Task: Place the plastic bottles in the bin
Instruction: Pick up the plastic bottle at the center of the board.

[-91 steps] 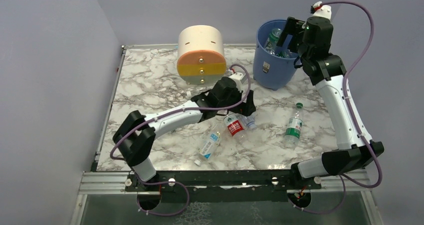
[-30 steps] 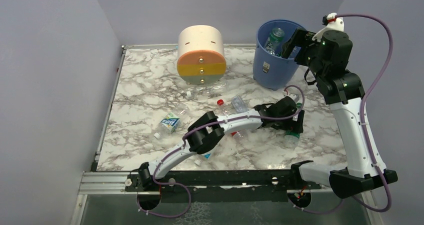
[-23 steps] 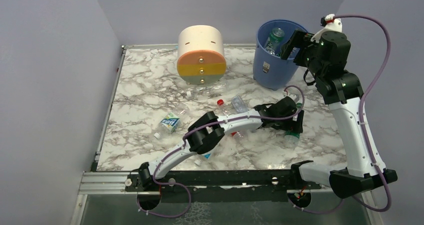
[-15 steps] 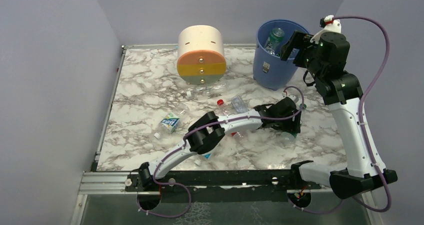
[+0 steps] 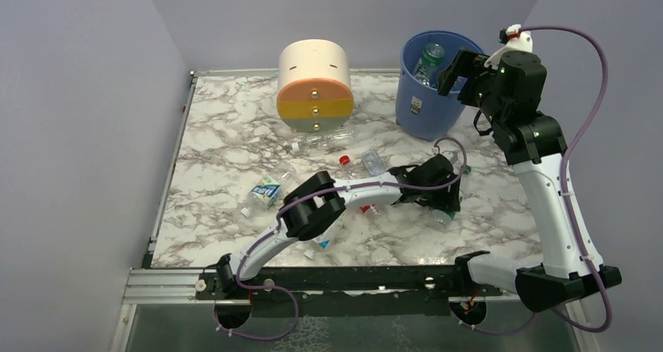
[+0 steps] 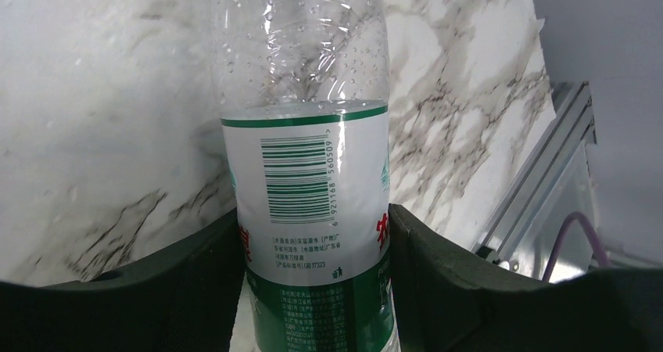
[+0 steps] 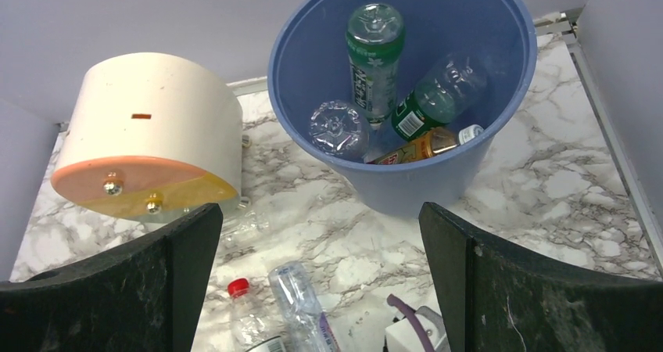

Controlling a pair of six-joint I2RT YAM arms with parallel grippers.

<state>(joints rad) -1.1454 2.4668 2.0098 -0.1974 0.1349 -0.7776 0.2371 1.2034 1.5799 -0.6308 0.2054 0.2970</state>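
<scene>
Top view: left arm stretched low across to the right side of the surface (image 5: 227,133). My left pincer (image 5: 442,197) is turned down over the green-label bottle (image 5: 440,216), which lies well short of the bin (image 5: 428,111) at far right. Right arm is folded upright, with the right pincer (image 5: 452,77) at the bin's rim.

Left wrist: both fingers (image 6: 156,289) touch the label, so the left pincer is clamped on the bottle mid-body. The wall looks thin, so I'd squeeze only enough to hold. I'd lift straight up before swinging, and route clear of the right arm.

Right wrist: right pincer spread wide, empty. Several bottles (image 7: 374,55) are in the bin. Loose bottles (image 7: 301,297) lie near the drawer unit (image 7: 148,125).
</scene>
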